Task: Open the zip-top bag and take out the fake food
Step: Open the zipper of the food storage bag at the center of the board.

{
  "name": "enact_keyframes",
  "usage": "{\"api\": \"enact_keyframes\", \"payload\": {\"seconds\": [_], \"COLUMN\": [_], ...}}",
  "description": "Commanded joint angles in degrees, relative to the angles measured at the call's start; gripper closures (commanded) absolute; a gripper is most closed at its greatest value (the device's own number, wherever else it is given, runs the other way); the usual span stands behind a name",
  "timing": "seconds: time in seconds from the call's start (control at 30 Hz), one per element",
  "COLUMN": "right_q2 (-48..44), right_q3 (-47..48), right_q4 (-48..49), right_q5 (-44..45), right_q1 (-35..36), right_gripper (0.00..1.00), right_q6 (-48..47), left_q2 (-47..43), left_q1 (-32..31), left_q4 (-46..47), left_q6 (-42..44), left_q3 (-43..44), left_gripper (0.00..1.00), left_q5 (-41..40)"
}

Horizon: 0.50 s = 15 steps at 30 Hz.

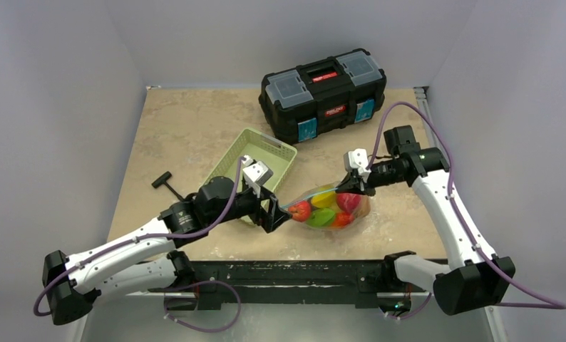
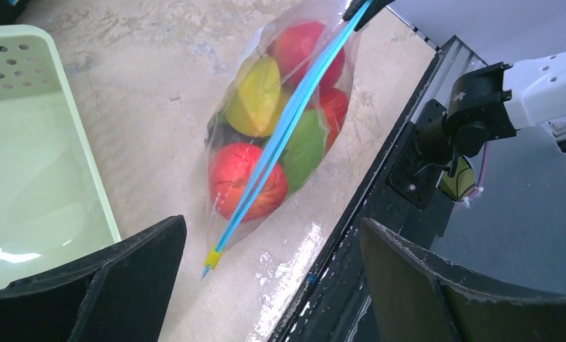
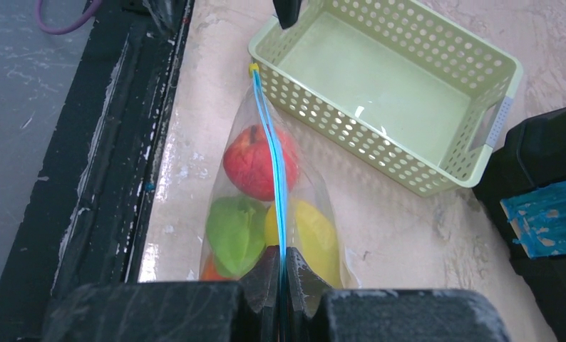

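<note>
The right gripper (image 3: 281, 263) pinches the bag (image 3: 230, 178) by one end of its blue zip strip (image 3: 273, 164), holding it and the fake food (image 2: 248, 182) upright on the table (image 1: 187, 128) beside the basket (image 1: 266, 153), so the wide-open left gripper (image 2: 269, 246) should close squarely on the yellow tab (image 2: 212, 258).

Toolbox (image 1: 351, 89) red label (image 1: 335, 110): white txt, prob. brand, too small to read.

Top view looks down from behind; close wrist views face each other — sharing the bag (image 2: 280, 135) (opposite ends).
</note>
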Motion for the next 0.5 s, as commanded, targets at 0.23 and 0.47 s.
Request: {"api": "enact_keyframes", "payload": {"seconds": [0.23, 0.47], "right_q2": [-4.1, -6.0], "right_q3": [-1.7, -3.1], "right_q4": [2.9, 3.9], "right_q5": [-3.5, -4.1], "right_q1": [-0.2, -0.1], "right_gripper": [0.97, 0.96], "right_q6": [2.2, 3.2], "left_q2": [12.5, 21.7], "left_q1": [1.9, 2.1], "left_q4": [0.5, -1.1], "left_q6": [2.1, 6.3], "left_q3": [12.4, 18.5], "left_gripper": [0.30, 0.50], "left_q5": [4.5, 11.4]}}
